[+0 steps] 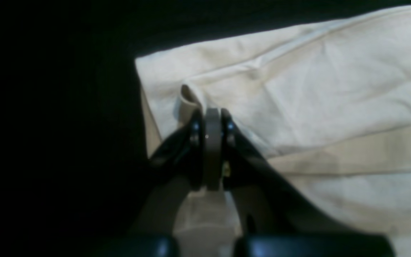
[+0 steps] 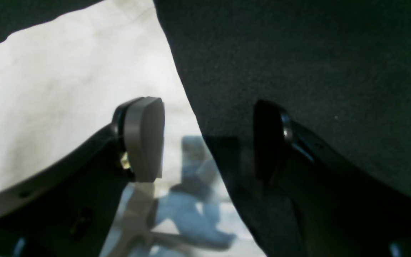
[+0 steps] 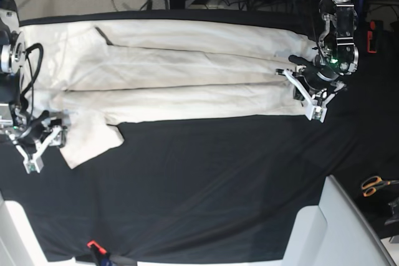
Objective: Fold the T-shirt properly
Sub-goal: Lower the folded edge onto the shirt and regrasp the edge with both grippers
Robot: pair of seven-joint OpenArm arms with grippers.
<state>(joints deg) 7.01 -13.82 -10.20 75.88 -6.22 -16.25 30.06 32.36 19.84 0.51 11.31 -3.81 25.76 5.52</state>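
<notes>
The cream T-shirt (image 3: 187,73) lies in a long band across the far part of the black table cloth (image 3: 206,185), with one flap hanging down at its left end (image 3: 87,141). My left gripper (image 3: 310,96) is at the shirt's right end. In the left wrist view this gripper (image 1: 212,114) is shut, pinching a small raised fold of the T-shirt (image 1: 334,107). My right gripper (image 3: 42,144) is at the shirt's left end. Its jaws stand open (image 2: 207,137), one finger over the T-shirt (image 2: 48,89) and the other over black cloth, holding nothing.
Orange-handled scissors (image 3: 374,185) lie at the right edge. A white raised surface (image 3: 330,228) fills the near right corner. A small red and black object (image 3: 93,247) sits at the near edge. Cables and equipment lie beyond the table's far edge.
</notes>
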